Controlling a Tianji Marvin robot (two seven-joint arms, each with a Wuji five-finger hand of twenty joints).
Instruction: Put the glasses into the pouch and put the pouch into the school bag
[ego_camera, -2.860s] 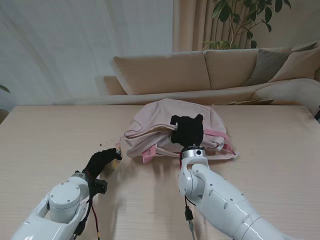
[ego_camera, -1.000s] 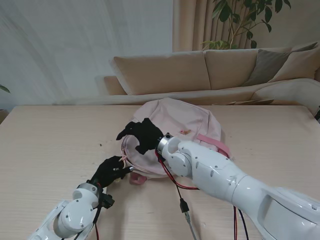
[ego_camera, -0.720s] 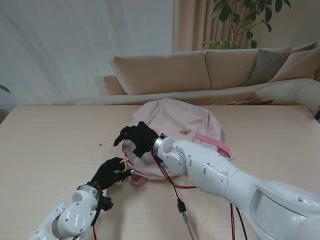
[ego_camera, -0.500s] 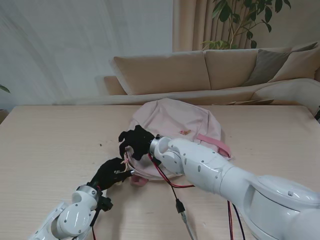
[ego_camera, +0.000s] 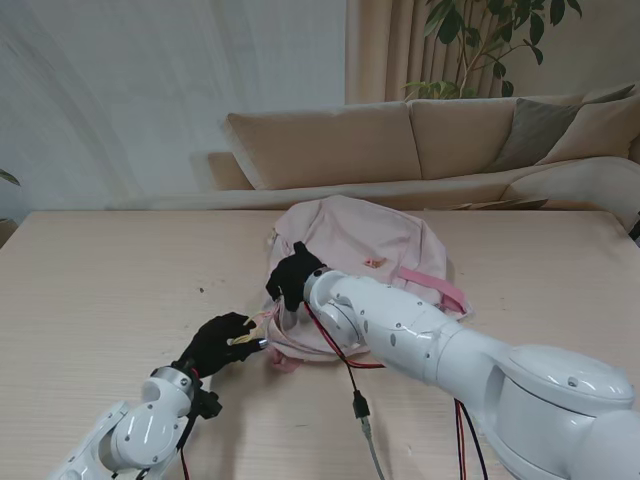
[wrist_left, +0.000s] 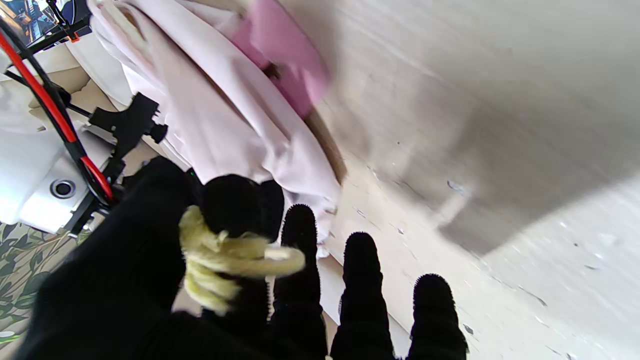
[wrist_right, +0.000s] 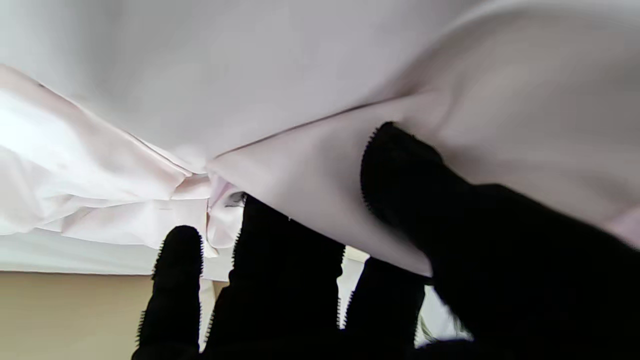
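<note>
Holding the soft pink cloth school bag (ego_camera: 360, 255) at its near left edge, your right hand (ego_camera: 290, 277) in its black glove has the thumb on one side of a cloth flap and the fingers on the other, so it is pinching the bag. Your left hand (ego_camera: 222, 340) sits just beside that same edge, nearer to you, and its thumb and first finger are pressed on a small pale yellow cord or tassel (wrist_left: 227, 260); the other fingers (wrist_left: 362, 280) lie straight and loose. You cannot tell from here what the cord is tied to, maybe the bag's zip or the pouch. The glasses and the pouch do not show in any view, so they may be inside the bag now, but that is only a guess. The step looks like closing or tidying the bag's mouth. To do it well, keep the right hand's pinch firm so the cloth stays tight, and pull the cord slowly along the edge, not up. Go gently, since the thin cord could slip out of the glove tips. Watch the red wire (ego_camera: 330, 345) lying near the bag so it does not catch.
</note>
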